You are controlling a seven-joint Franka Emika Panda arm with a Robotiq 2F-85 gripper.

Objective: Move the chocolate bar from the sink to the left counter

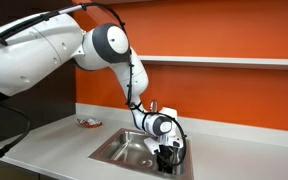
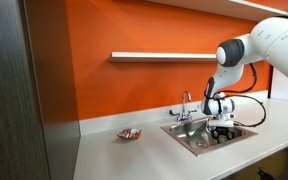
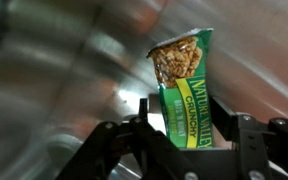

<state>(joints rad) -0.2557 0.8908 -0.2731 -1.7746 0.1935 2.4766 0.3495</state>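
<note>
The granola bar [image 3: 184, 85] is a green packet with yellow lettering, lying against the steel of the sink [image 1: 114, 152] in the wrist view. My gripper [image 3: 182, 115] is straddling it, with one finger on each long edge. The right finger looks to be touching the wrapper, while a thin bright strip still shows beside the left finger [image 3: 144, 110]. In both exterior views the gripper [image 1: 167, 152] [image 2: 222, 128] is down inside the sink [image 2: 189, 140] and hides the bar. The left counter [image 1: 54, 140] [image 2: 124, 158] is light grey.
A chrome faucet [image 1: 152, 107] [image 2: 187, 103] stands at the back of the sink, close to my wrist. On the counter near the orange wall lies a red-and-white packet [image 1: 87, 123] [image 2: 130, 133]. A white shelf [image 2: 164, 56] runs along the wall above.
</note>
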